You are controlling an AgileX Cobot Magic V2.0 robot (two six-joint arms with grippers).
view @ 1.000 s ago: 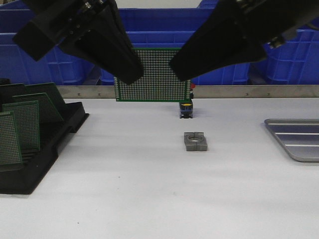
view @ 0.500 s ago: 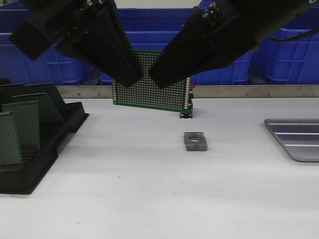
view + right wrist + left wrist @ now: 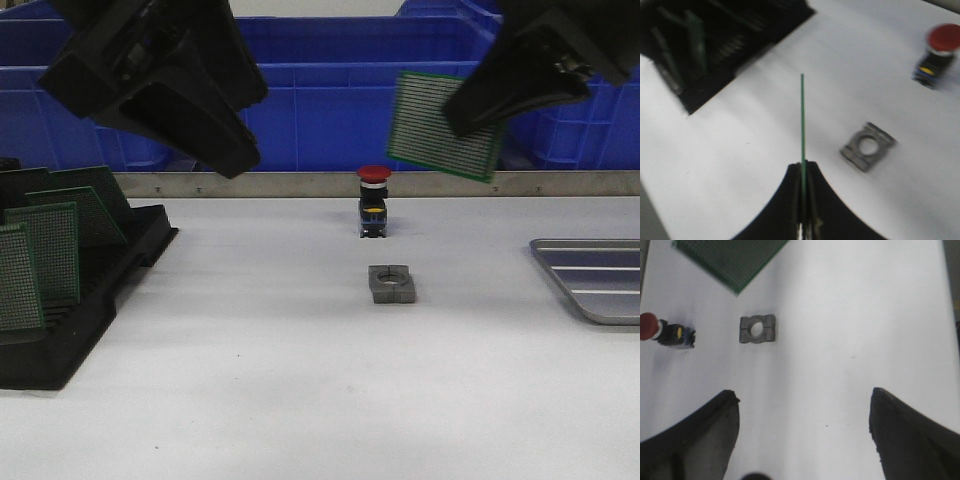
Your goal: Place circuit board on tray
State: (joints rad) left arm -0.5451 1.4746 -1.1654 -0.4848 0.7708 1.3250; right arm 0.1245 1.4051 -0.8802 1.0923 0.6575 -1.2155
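My right gripper [image 3: 802,172] is clamped on the board [image 3: 443,126], its jaws pressed flat against both faces; in the right wrist view I see the board edge-on as a thin green line rising from between my fingers. In the front view the board hangs in the air, tilted, high at about 1 o'clock from the table's middle, in front of the blue crates [image 3: 330,90]. My left gripper [image 3: 802,432] is spread wide with nothing between its fingers, hovering over the table [image 3: 300,380] at upper left.

The tray [image 3: 595,280] lies flat on the table at 3 o'clock, cut off by the picture's right edge, well apart from the board and lower. Near the table's centre sits a grey clamp block [image 3: 391,284], and just behind it, toward 12 o'clock, a red push-button [image 3: 373,200] stands upright. At 9 o'clock the black rack [image 3: 70,290] holds several more green boards [image 3: 40,255] leaning in its slots.
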